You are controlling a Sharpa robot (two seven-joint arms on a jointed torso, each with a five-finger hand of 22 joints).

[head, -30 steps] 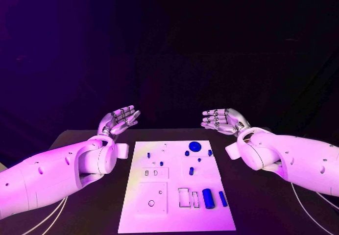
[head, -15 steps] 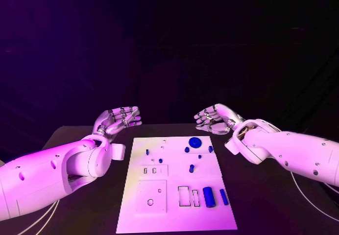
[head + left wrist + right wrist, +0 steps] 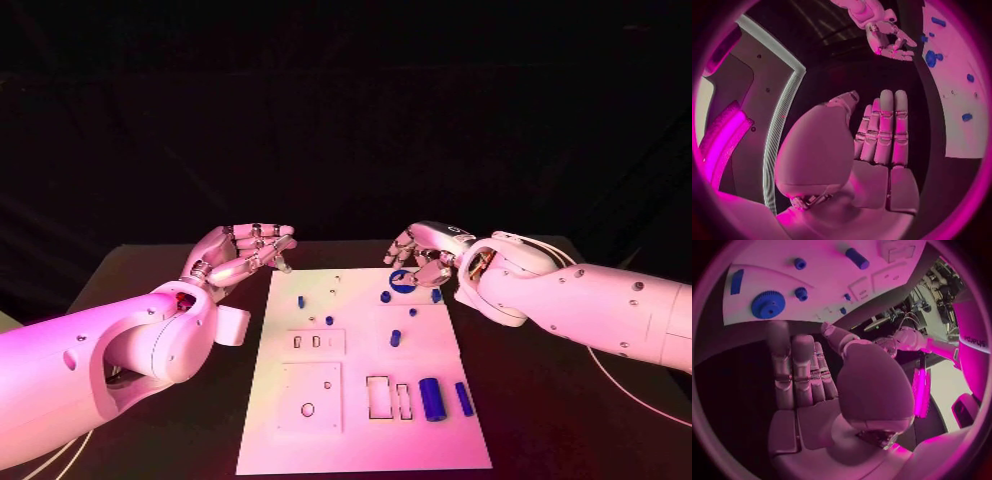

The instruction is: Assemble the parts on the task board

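Observation:
The white task board [image 3: 361,440] lies in the middle of the black table. Several blue parts lie on it: a gear [image 3: 402,281] at the far edge, small pegs such as one [image 3: 394,338] mid-board, a thick cylinder [image 3: 431,398] and a flat bar [image 3: 463,398] on the near right. My right hand [image 3: 427,254] hovers over the far right corner, just above the gear, fingers apart and holding nothing. My left hand [image 3: 242,250] floats beyond the board's far left corner, palm down and inward, empty. In the right wrist view the gear [image 3: 768,304] lies past my fingers [image 3: 792,370].
Recessed slots [image 3: 378,397] and a square plate with a hole [image 3: 309,398] mark the board's near half. The black table [image 3: 548,420] spreads around the board. In the left wrist view my left hand [image 3: 879,145] is held flat, with the right hand [image 3: 889,37] and the board [image 3: 957,110] beyond it.
Both hands have come inward towards the board's far edge, the right one also down. The right hand now hangs over the gear; the left hand's fingers have curled a little.

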